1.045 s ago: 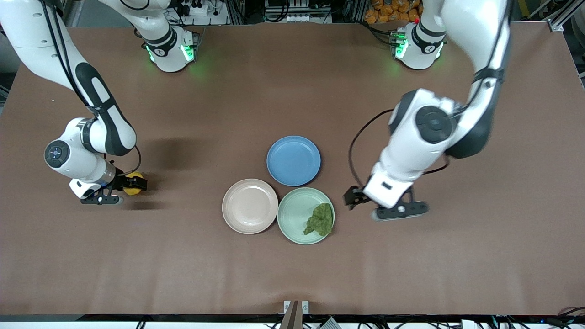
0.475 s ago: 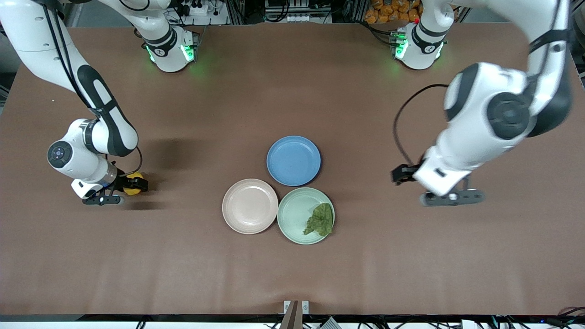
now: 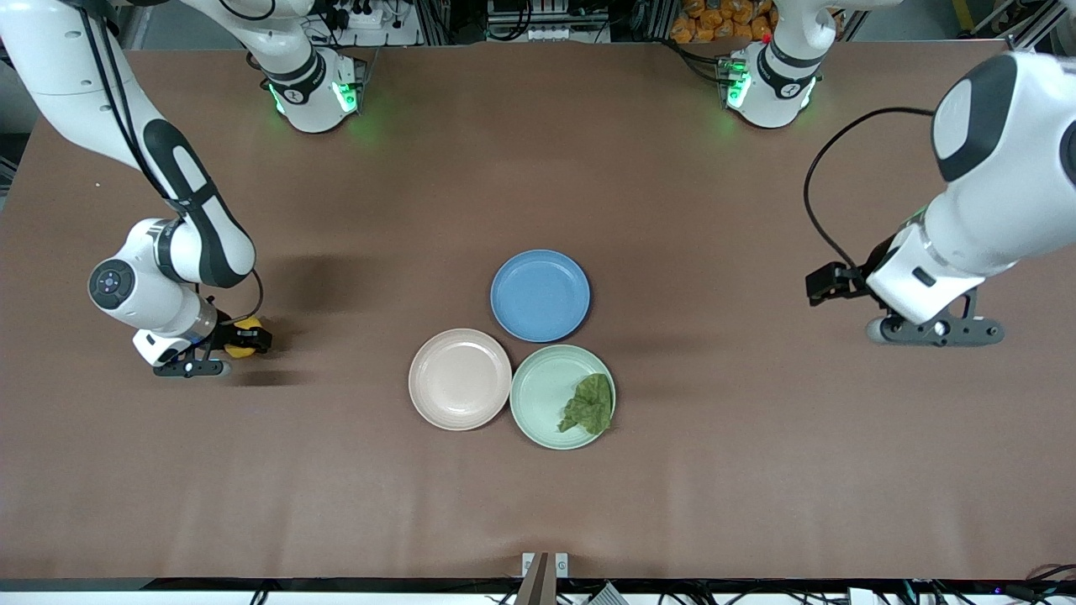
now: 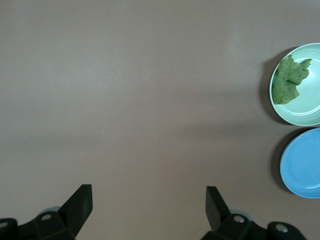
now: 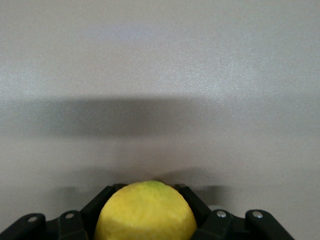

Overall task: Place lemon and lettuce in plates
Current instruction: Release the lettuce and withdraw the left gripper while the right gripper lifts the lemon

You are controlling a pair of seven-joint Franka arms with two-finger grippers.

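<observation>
The lemon (image 3: 243, 328) sits between the fingers of my right gripper (image 3: 241, 340), which is shut on it low over bare table toward the right arm's end. It fills the right wrist view (image 5: 145, 212) between the gripper's (image 5: 145, 191) black fingers. The lettuce (image 3: 588, 404) lies in the mint green plate (image 3: 538, 391), at the rim toward the left arm's end. The pinkish-beige plate (image 3: 460, 379) beside it holds nothing. My left gripper (image 3: 830, 281) is open and empty over bare table toward the left arm's end. Its wrist view shows the gripper (image 4: 148, 200), the lettuce (image 4: 287, 80) and the mint plate (image 4: 310, 102).
A blue plate (image 3: 540, 295) holds nothing and lies close to both other plates, farther from the front camera; it also shows in the left wrist view (image 4: 305, 162). The brown table (image 3: 538, 504) is bare around the three plates.
My left arm has swung away from the mint plate toward its own end of the table, gripper open and empty. My right gripper has stayed on the lemon, shifting only slightly.
</observation>
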